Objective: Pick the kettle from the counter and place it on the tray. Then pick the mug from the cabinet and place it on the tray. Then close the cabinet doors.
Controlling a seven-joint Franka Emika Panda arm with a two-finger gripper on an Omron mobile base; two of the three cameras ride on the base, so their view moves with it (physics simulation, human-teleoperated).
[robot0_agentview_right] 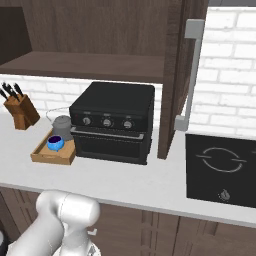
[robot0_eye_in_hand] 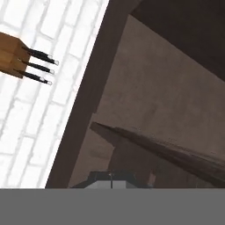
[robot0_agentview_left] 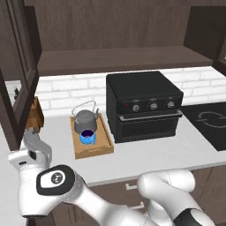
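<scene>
L base view: kettle (robot0_agentview_left: 84,120) and blue mug (robot0_agentview_left: 87,137) sit in tray (robot0_agentview_left: 93,150) on tabletop (robot0_agentview_left: 154,154), left of oven (robot0_agentview_left: 143,106); left cabinet door (robot0_agentview_left: 17,75) open.
R base view: right door (robot0_agentview_right: 175,75) open.
Hand view: knife block (robot0_eye_in_hand: 11,55); fingers together.

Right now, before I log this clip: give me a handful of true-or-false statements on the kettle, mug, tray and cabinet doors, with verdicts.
1. The kettle stands on the tray. True.
2. The mug is on the cabinet shelf. False: it sits on the tray, in front of the kettle.
3. Both cabinet doors are closed. False: the left door and the right door both stand open.
4. The tray lies left of the black oven. True.
5. The knife block is on the tray. False: it stands on the counter, apart from the tray.
</scene>
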